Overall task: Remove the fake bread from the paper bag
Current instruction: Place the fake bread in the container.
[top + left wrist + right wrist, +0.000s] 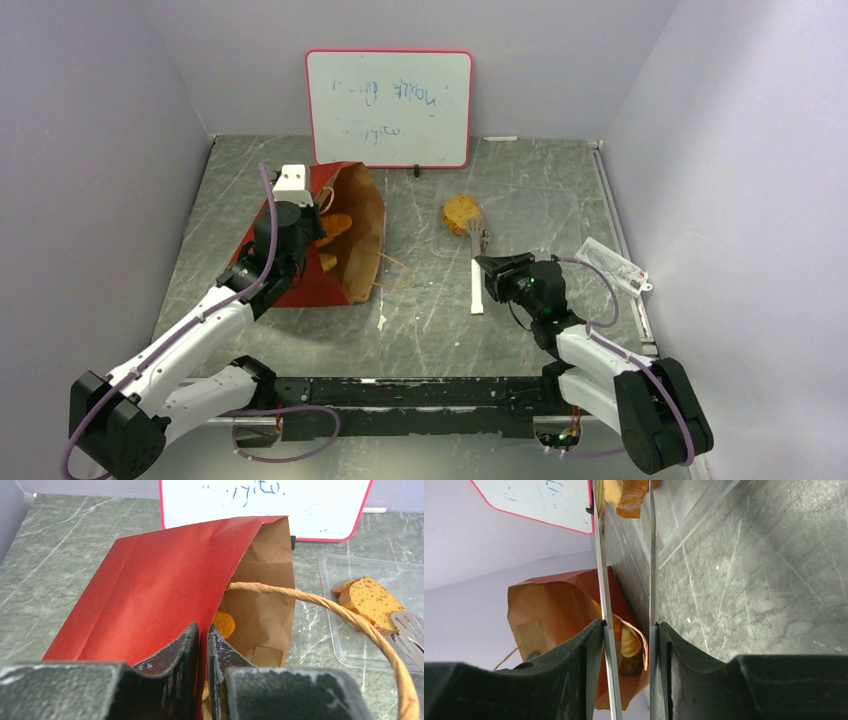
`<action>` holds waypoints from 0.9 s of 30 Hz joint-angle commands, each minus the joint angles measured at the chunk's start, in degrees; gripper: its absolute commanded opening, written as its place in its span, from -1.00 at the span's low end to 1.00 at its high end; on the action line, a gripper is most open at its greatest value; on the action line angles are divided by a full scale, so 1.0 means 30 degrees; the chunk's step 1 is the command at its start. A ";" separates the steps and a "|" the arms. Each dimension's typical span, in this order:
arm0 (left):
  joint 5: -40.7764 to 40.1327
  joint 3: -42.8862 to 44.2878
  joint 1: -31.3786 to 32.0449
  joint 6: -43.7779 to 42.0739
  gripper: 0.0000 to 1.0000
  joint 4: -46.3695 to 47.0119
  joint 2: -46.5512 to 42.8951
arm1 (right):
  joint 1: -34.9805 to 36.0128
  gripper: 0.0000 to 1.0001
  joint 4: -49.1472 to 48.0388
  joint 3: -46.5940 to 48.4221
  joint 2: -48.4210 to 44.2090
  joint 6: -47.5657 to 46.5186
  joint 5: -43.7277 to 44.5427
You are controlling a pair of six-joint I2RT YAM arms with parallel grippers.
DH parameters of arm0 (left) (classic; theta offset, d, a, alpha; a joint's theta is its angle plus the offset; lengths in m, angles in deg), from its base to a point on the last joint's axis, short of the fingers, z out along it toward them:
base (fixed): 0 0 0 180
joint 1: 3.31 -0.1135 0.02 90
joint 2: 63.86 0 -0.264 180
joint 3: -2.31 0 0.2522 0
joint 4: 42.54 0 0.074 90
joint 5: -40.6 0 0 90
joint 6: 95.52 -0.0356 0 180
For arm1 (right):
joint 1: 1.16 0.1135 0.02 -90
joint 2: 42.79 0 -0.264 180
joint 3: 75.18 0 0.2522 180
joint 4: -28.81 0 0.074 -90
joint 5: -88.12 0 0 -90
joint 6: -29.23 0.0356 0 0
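The paper bag [305,290] lies on its side at the left, its mouth facing right, brown inside [265,615]. My left gripper [303,200] [202,632] is shut on the bag's red upper wall at the mouth edge and holds it up. Orange bread pieces [335,226] [224,624] lie inside; they also show in the right wrist view [628,642]. A tan bread slice [460,212] [371,600] lies outside the bag. My right gripper [488,268] [626,627] is shut on metal tongs [477,285], whose tips reach that slice [626,495].
The slice rests in a clear plastic tray [345,652]. A red-framed whiteboard [390,108] stands at the back. A white packet [612,265] lies at the right edge. A bag handle loop [350,615] arches over the mouth.
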 commanded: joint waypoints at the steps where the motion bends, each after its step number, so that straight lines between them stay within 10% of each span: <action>1: 0.0100 0.0070 0.0095 -0.0009 -0.86 0.0428 -0.0108 | -0.0200 -0.17 0.0387 -0.0116 -0.0609 -0.0079 0.0230; 27: -0.0023 0.0417 0.0092 -0.0069 -0.86 0.0059 0.0031 | -0.0222 -0.17 0.3662 0.0148 -0.3699 -0.1246 0.0562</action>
